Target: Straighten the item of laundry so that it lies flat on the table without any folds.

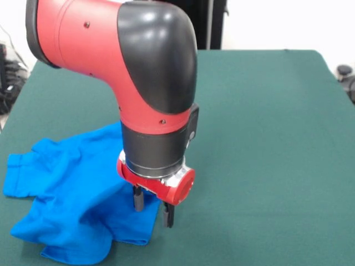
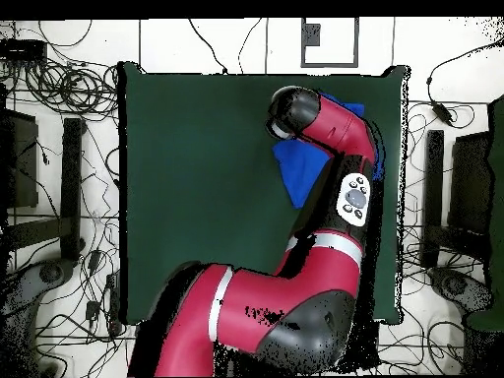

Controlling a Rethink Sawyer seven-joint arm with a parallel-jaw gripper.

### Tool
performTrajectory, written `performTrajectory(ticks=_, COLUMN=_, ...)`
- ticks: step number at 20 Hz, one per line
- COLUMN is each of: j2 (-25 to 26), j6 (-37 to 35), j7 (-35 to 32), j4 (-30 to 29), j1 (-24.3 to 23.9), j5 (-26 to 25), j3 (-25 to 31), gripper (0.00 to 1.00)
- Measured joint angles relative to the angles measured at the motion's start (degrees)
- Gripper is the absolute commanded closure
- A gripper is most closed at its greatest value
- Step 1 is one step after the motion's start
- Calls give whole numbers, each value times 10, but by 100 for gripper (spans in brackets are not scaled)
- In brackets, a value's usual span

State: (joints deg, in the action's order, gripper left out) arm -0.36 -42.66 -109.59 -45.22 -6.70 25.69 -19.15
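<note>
While crumpled, T-shirt (image 1: 66, 188) under open hand (image 1: 152, 209)

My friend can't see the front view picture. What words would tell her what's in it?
A red and black robot arm reaches down with its open gripper at the edge of a crumpled bright blue T-shirt on a dark green table.

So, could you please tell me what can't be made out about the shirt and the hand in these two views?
- Front view: the T-shirt runs off the bottom edge, and the arm hides part of it.
- Front view: whether the hand touches cloth at the shirt's edge cannot be told.
- Overhead view: the arm covers most of the shirt and the whole hand.
</note>
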Motion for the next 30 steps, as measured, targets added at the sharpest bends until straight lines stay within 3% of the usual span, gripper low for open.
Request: performTrajectory(ticks=30, j2=38, j6=3, j7=0, j4=67, j1=-34, j5=1, j3=40, gripper=0)
